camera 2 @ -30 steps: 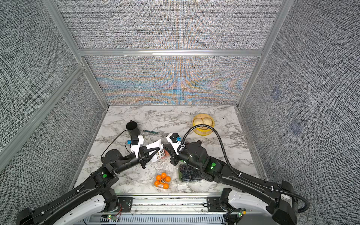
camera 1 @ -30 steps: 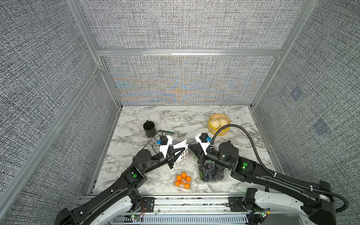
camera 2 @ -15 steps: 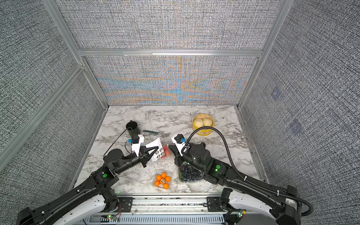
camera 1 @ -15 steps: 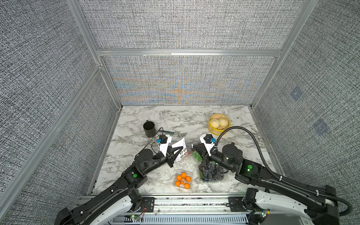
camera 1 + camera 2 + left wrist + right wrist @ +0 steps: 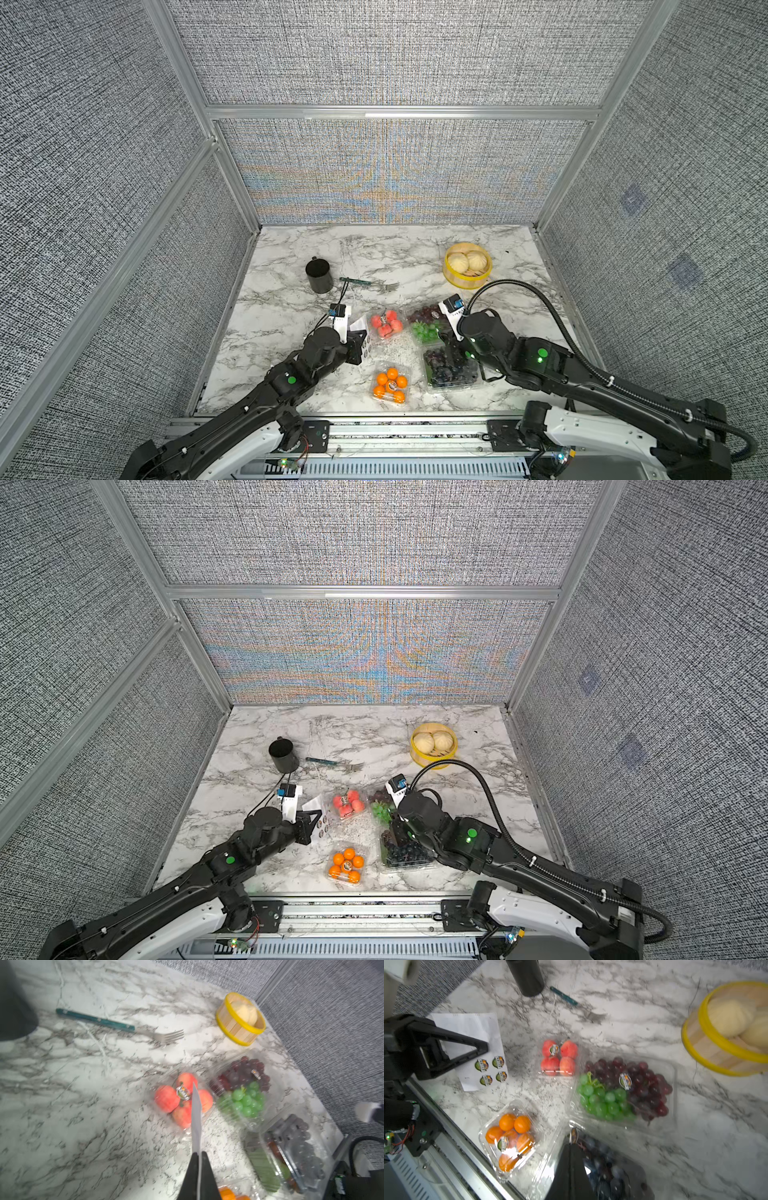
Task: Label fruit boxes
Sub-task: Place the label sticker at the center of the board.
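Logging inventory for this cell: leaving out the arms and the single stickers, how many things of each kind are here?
Fruit boxes: 4
Black cup: 1
Fork: 1
Bamboo steamer: 1
Sticker sheet: 1
Total: 8

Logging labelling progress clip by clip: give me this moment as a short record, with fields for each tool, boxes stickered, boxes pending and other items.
left tool: shut on the sticker sheet, four stickers on it
right tool: shut on a sticker, over the dark grape box
stickered: red fruit box, orange fruit box, red-green grape box
pending: dark grape box, no sticker seen on its lid
other items: black cup, fork, bamboo steamer with buns
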### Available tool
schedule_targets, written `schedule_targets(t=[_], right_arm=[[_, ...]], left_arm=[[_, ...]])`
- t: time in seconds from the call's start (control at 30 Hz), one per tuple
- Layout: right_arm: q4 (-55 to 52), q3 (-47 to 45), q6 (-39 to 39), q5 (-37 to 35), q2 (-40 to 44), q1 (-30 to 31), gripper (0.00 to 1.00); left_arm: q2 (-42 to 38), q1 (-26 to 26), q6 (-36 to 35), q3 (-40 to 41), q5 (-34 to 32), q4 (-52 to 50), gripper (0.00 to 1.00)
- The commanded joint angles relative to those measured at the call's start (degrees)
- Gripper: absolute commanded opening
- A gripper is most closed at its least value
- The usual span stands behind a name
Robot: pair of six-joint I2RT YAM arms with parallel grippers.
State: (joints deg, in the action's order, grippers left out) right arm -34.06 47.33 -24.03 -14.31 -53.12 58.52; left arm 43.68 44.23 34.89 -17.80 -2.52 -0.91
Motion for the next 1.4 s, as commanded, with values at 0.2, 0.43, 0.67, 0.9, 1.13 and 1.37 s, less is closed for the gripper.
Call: schedule_targets(t=[0.2,0.43,0.67,0.9,1.13,1.37], right_arm=[[-25.46,3.22,-8.78,-1.32,-5.5,1.12,0.0],[-24.39,5.28,-7.2,-0.2,-12.75,2.02,0.0],[-21.03,6.59,-6.13,0.69,-18.84,2.96,0.0],[-18.1,5.68,-5.59,2.41,-21.67,3.88,0.0],[-15.24,3.59,-5.34,3.91,-20.88,3.55,0.0],[-13.66,2.42,-5.2,5.06,-17.68,3.17,0.15]], left_arm=[[3.65,-2.81,-0.77,0.54,0.74,-2.42,0.0],[6.62,-3.0,-1.05,1.03,1.04,0.51,0.0],[11.59,-3.21,-0.45,-0.83,-1.96,-1.42,0.03],[11.87,-3.35,-0.5,-1.03,-3.3,-1.88,0.08],[13.21,-4.14,-1.32,-0.57,-4.61,-0.16,0.15],[11.38,-4.7,-0.44,-0.7,-7.7,-2.2,0.38]])
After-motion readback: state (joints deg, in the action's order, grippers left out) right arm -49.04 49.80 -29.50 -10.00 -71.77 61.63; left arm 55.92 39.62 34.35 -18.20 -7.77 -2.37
